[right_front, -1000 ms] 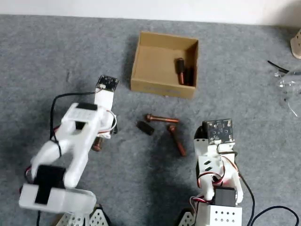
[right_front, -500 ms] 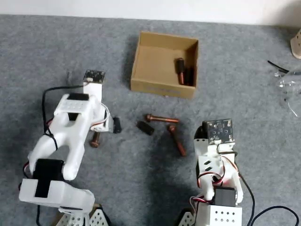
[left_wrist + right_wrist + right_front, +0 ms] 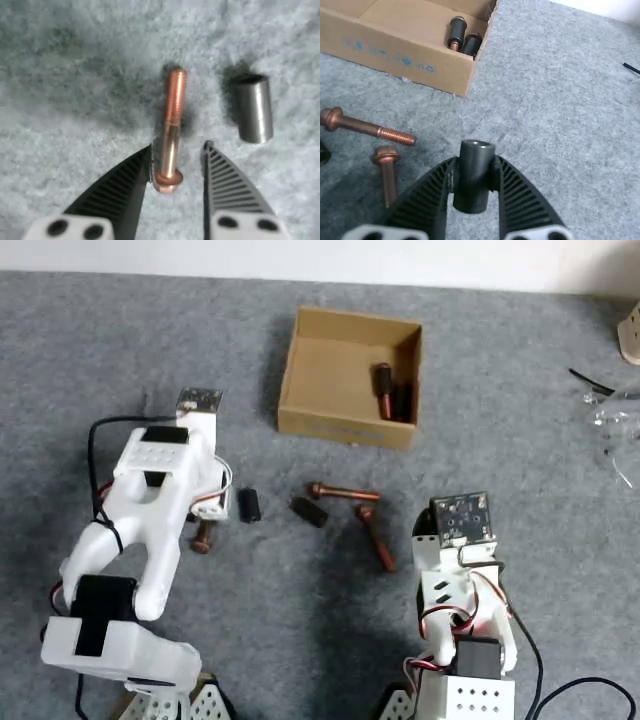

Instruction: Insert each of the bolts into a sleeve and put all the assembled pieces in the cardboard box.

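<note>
Grey carpeted surface [image 3: 540, 390] runs back to a pale wall behind the cardboard box [image 3: 345, 428]. By my count most of the job is left.

Inside the box, against its right wall, lies one assembled piece [image 3: 383, 390] with a second dark sleeve [image 3: 471, 44] touching it. I cannot tell whether that one has a bolt in it.

Outside the box, nothing is joined yet:
- **Left arm:** the left pincer [image 3: 178, 146] hangs moderately parted, straddling the head of the near bolt [image 3: 170, 125] without gripping it. A loose sleeve [image 3: 253, 107] lies just beside that bolt.
- **Right arm:** the right pincer [image 3: 473, 164] is clamped on the held sleeve [image 3: 471, 185], upright with its bore open upward, raised clear of the carpet.
- **Between the arms:** the level bolt [image 3: 345, 492], the slanted bolt [image 3: 378, 540] and the middle sleeve [image 3: 309, 511] lie near one another in front of the box.

I judge three bolts and three sleeves remain to pair and drop in.

Room looks generous. There is open carpet on both sides of the box and between the arms, which sit well apart. The edges I would mind are the box's front wall, which any carry must clear, and the tight middle cluster, where a pincer could nudge a neighbour. Cables [image 3: 600, 400] lie far right, well away.
</note>
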